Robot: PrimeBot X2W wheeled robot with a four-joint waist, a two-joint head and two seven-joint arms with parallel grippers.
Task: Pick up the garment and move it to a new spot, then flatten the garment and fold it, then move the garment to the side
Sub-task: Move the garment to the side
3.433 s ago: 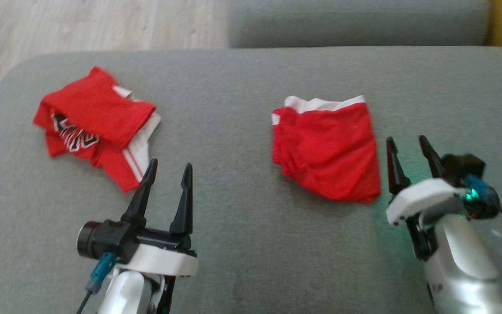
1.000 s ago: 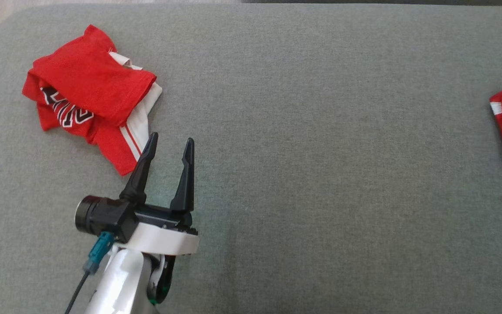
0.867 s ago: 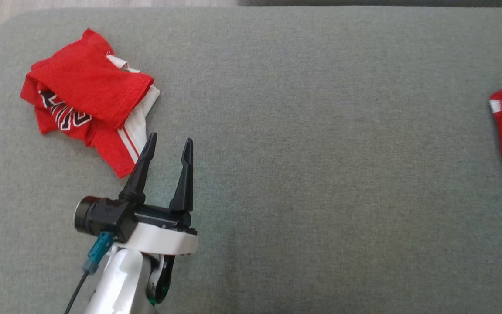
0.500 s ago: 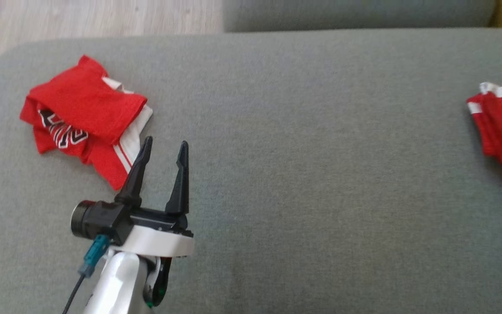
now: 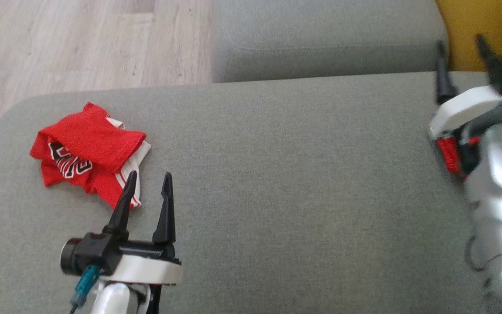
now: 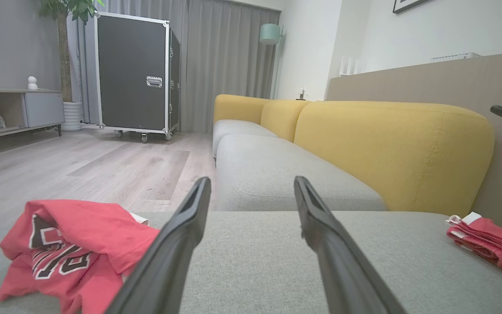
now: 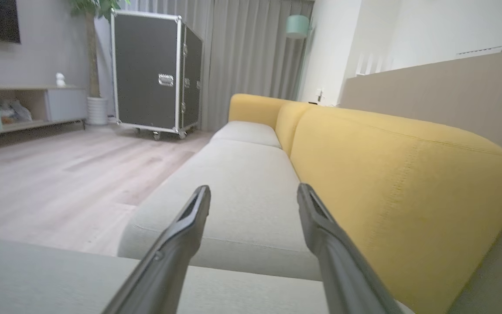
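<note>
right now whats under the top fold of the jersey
Under the top fold of the jersey, black-and-white lettering and a white striped edge peek out; the rest is covered.

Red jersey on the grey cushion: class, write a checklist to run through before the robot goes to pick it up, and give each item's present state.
1. Left gripper open and empty: ok.
2. Right gripper open and empty: ok.
3. Red jersey lying flat: not ok, crumpled.
4. Folded red garment set apart from the jersey: ok, at the other end of the grey cushion.
5. Left gripper apart from the jersey: ok, though one of its fingers overlaps the hem in the head view.
</note>
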